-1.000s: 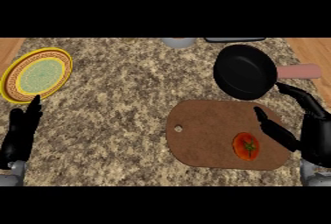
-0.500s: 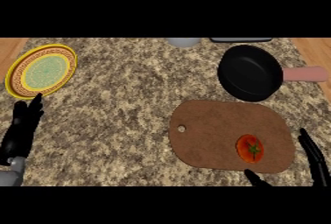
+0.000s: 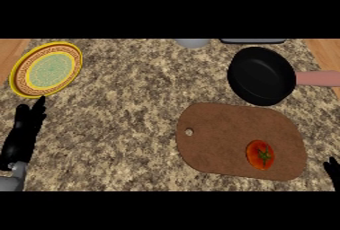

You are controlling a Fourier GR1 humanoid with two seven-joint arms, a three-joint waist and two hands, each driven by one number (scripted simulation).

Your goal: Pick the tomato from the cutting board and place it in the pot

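A red tomato [image 3: 260, 154] with a green stem lies on the right part of the brown cutting board [image 3: 225, 134]. The black pot [image 3: 261, 75], with a pink handle [image 3: 317, 78] pointing right, stands just beyond the board. Only a black fingertip of my right hand [image 3: 331, 169] shows at the lower right edge, apart from the tomato and to its right. My left hand [image 3: 23, 132] rests open at the left edge, fingers up, holding nothing.
A yellow plate [image 3: 47, 69] with a green centre sits at the far left, just above my left hand. A grey bowl [image 3: 192, 42] and a dark tray [image 3: 252, 41] peek in at the counter's far edge. Wooden floor borders the granite counter on both sides.
My right hand has withdrawn down and right, from beside the tomato to almost out of view. The view has shifted slightly; the tomato, board and pot stay in place.
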